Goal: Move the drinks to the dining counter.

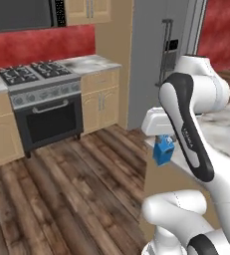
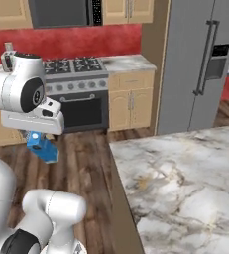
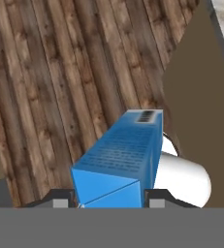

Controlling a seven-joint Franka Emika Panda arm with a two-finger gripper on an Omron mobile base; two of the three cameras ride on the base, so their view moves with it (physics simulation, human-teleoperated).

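Left base view: the gripper (image 1: 165, 142) hangs under the white arm with the blue carton (image 1: 163, 153) pinched in it, out over the wooden floor (image 1: 71, 184) just left of the dining counter (image 1: 221, 132). The stove (image 1: 42, 102) and fridge (image 1: 159, 60) sit at the far side of the room.

Right base view: same deal from the other side. The blue carton (image 2: 42, 146) dangles from the gripper (image 2: 36, 136) over the floor, left of the dining counter (image 2: 185, 183), near its edge but not over the marble yet. No drinks stand on the part of the top I can see.

Hand view: the two fingertips (image 3: 60, 197) are clamped on either side of the blue carton (image 3: 120, 160), floor planks below, and the counter's tan side (image 3: 200, 97) off to the right.

So my read is: one drink is picked up and mid-carry, not delivered. It needs to go across and be set down, and by the task any other drinks would be left too.
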